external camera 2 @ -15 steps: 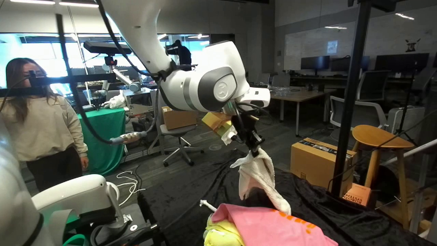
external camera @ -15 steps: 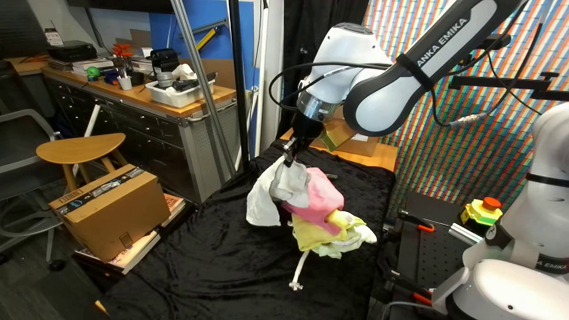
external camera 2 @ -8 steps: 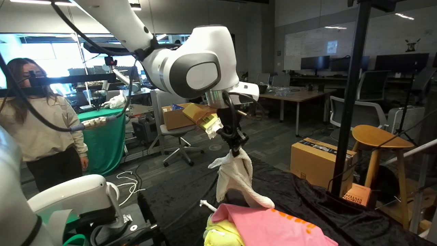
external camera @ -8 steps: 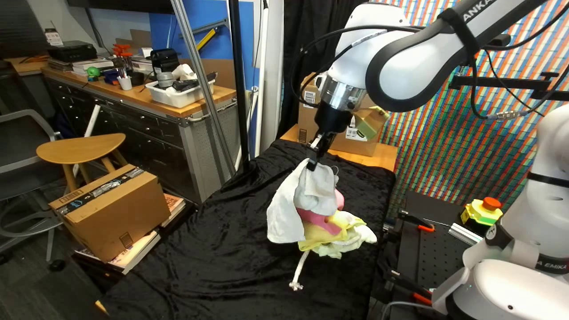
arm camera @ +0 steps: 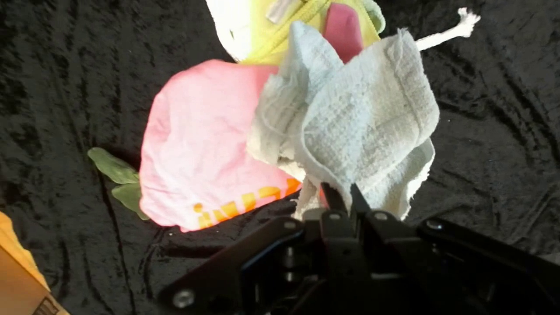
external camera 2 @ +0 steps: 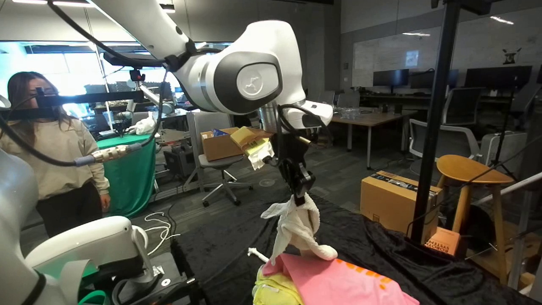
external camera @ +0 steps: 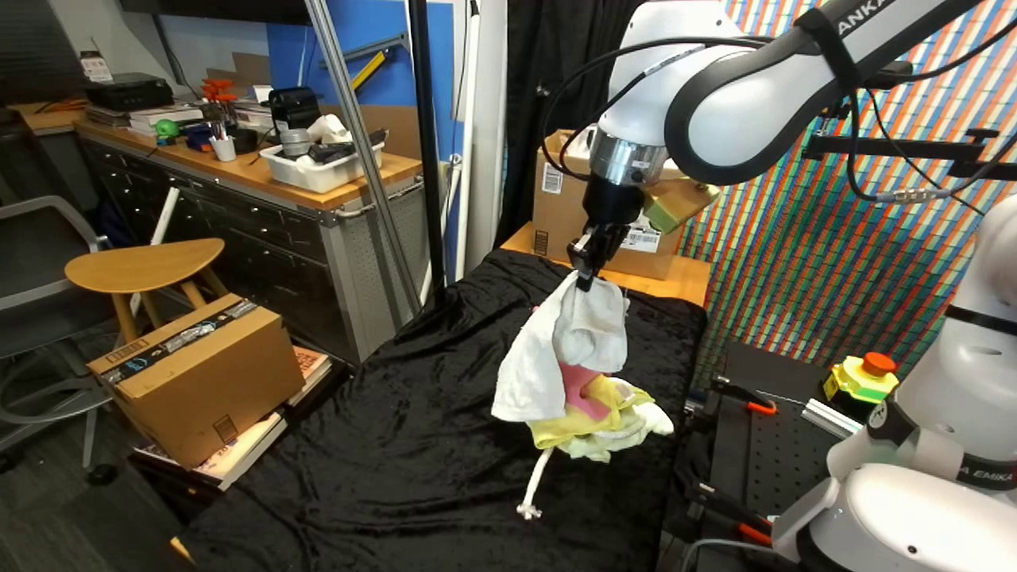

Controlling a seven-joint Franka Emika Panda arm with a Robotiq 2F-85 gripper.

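White cloth (external camera 2: 296,226) is pinched near its top by the end effector (external camera: 585,283), whose fingertips press almost together on the fabric. Over the last second the two have travelled: in an exterior view they have shifted rightward, to just right of the frame's centre, and the hanging folds now screen much of the pink cloth (external camera: 574,385), which showed more fully before. As I judge it, the load has been brought across into line with the fabric below; it remains gripped and has not been laid down.

Relative to the end effector, the white cloth hangs directly beneath; in the wrist view it fans upward from the fingertips, just right of centre. Low in an exterior view its bottom end overlaps the pink cloth, though whether they touch I cannot tell.

Farther out in the wrist view, the pink cloth spreads left of centre with orange lettering, a green leaf-shaped piece (arm camera: 114,168) pokes out at its left edge, bunched yellow cloth (arm camera: 262,35) lies along the top, and a white rope (arm camera: 444,36) ends at upper right. Under everything is the black-draped surface (external camera: 357,469); beyond it, a cardboard box (external camera: 214,381) sits in the lower left.
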